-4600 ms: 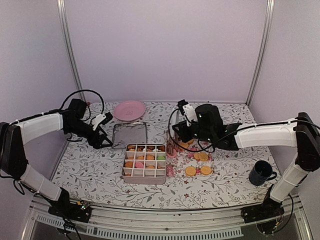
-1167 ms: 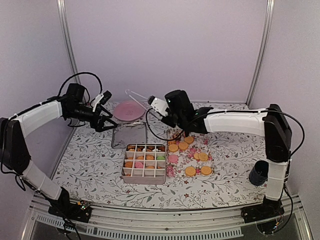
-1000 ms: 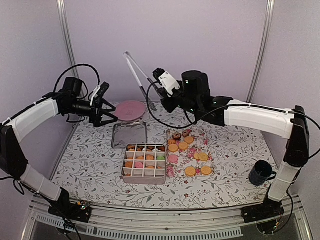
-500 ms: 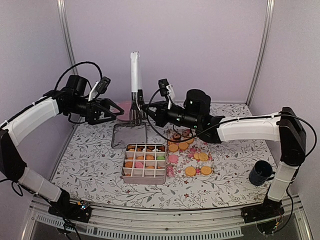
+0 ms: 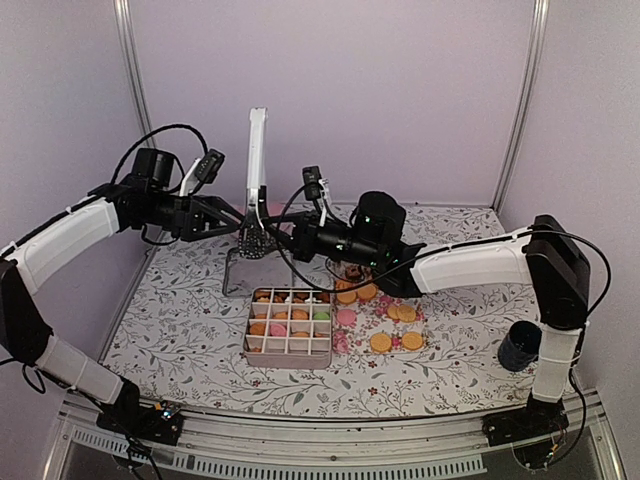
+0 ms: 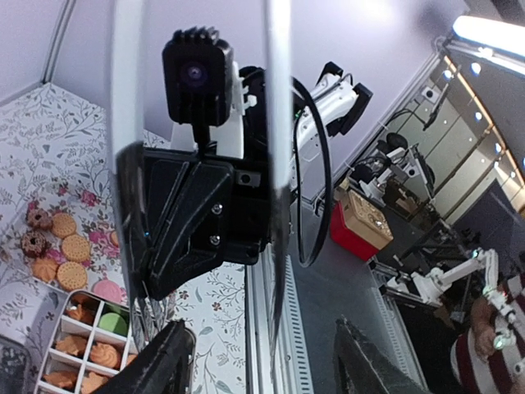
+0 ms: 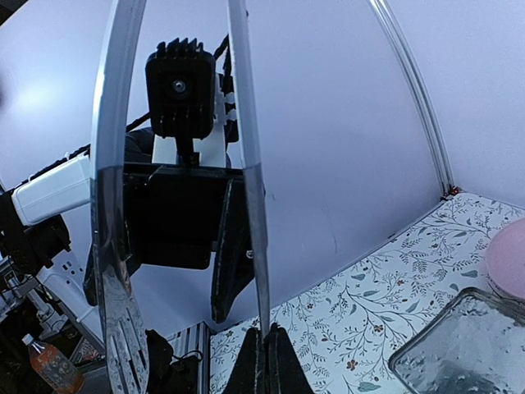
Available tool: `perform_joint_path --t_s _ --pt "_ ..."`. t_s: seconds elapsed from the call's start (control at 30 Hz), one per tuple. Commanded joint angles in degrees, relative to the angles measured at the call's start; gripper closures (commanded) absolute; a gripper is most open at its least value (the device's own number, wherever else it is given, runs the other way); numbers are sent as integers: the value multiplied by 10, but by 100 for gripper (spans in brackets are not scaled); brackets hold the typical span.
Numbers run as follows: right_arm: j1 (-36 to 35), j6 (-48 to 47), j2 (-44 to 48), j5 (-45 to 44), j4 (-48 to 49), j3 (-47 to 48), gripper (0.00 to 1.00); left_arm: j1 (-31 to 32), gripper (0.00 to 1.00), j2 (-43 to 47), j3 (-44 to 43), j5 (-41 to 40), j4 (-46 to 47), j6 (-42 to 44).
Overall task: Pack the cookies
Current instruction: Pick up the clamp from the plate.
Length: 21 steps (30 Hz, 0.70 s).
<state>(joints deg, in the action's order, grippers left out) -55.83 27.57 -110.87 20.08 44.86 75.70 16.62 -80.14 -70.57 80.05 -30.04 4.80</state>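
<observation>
My right gripper (image 5: 288,238) is shut on one arm of the metal tongs (image 5: 257,170), which stand upright with their slotted tips down; in the right wrist view (image 7: 267,335) the arm (image 7: 244,164) runs up from my closed fingers. My left gripper (image 5: 235,218) is open and faces it; in the left wrist view (image 6: 262,335) one tong arm (image 6: 279,180) passes between its spread fingers, not touching. Cookies fill the divided box (image 5: 290,325), and loose cookies (image 5: 385,305) lie on the floral mat, also in the left wrist view (image 6: 61,246).
A clear lid (image 5: 258,272) lies behind the box, also in the right wrist view (image 7: 463,345). A pink plate (image 7: 510,258) sits at the back. A dark mug (image 5: 522,345) stands at the right.
My right arm lifted the tongs off the mat, swung them up and left, and now holds them upright. My left gripper rose and moved right to meet them.
</observation>
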Motion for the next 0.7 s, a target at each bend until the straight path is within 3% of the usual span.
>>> perform_joint_path --t_s 0.0,0.3,0.5,0.6,0.67 --pt "-9 11 -11 -18 46 31 100 9 44 2 31 -10 43 -31" --pt "-16 8 -29 -36 44 48 100 13 60 7 52 -3 58 -41" --pt "-20 6 -40 -28 37 57 99 14 94 10 65 1 76 -53" --pt "-19 -15 -24 -29 14 46 80 12 100 10 67 -2 66 -41" --pt "-11 -38 5 -25 1 25 60 11 100 9 62 -10 35 -10"
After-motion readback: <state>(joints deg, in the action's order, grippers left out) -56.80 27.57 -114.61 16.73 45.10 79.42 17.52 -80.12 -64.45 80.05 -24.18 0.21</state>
